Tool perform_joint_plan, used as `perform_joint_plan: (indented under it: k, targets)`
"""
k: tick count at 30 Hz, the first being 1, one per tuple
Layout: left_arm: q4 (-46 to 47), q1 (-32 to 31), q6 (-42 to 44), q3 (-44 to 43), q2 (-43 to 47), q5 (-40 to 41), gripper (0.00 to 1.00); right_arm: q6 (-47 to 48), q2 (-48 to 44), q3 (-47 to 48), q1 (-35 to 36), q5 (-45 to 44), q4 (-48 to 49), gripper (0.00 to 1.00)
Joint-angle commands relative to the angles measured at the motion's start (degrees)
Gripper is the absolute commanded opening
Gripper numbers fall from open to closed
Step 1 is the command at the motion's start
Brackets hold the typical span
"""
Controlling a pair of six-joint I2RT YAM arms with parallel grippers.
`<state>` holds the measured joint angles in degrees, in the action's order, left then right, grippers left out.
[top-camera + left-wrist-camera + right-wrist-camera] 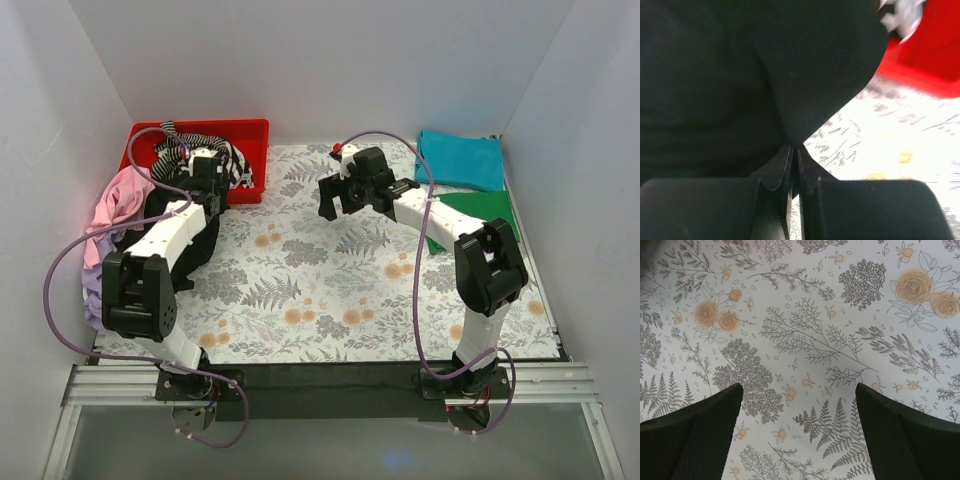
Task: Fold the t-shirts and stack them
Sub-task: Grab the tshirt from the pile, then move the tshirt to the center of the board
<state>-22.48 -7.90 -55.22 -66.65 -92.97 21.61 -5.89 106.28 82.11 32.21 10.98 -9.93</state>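
My left gripper [211,190] is shut on a fold of the black t-shirt [740,75]; the cloth bunches into a point right at the closed jaws [794,148]. That black t-shirt [190,238] lies under the left arm, by the red bin. The striped t-shirt [236,160] sits in the bin. A pink t-shirt [120,200] and a lilac one [92,300] are heaped at the left wall. Folded teal [460,158] and green [482,210] t-shirts lie at the back right. My right gripper [340,200] [800,405] hangs open over bare tablecloth, holding nothing.
The red bin [252,128] [925,55] stands at the back left. A floral tablecloth [330,290] covers the table. White walls close in the left, back and right sides. Purple cables loop off both arms.
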Motion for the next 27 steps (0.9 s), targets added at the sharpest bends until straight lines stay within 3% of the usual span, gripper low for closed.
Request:
perform_joint_plan:
  k: [1,7,11,14,22,27]
  targets:
    - [1.8,0.1,1.3,-7.9,6.9,-0.4,0.00,-0.6,0.0,-1.1,-0.3,1.3,2.0,0.98]
    - [-0.2,0.2,1.8,-17.4,14.2,-6.9,0.00,-0.9,-0.2,-1.5,-0.3,2.2,2.3,0.98]
    - [-1.3,0.2,1.4,-26.1,15.4,-19.4,0.00,-1.3,-0.4,-2.0,-0.3,3.0,2.6,0.99]
    - [0.3,0.2,1.1,-29.8,16.8,-20.0,0.00,-1.6,-0.9,-2.5,-0.3,3.4,2.7,0.99]
    - [1.2,0.2,7.5,-42.9,14.6,-12.7,0.00,-1.5,-3.2,-5.8,-0.3,2.6,3.6,0.99]
    - [-0.3,0.2,2.2,-49.4,11.6,-31.1,0.00,-3.7,-4.9,-8.3,-0.3,-3.2,4.1,0.98]
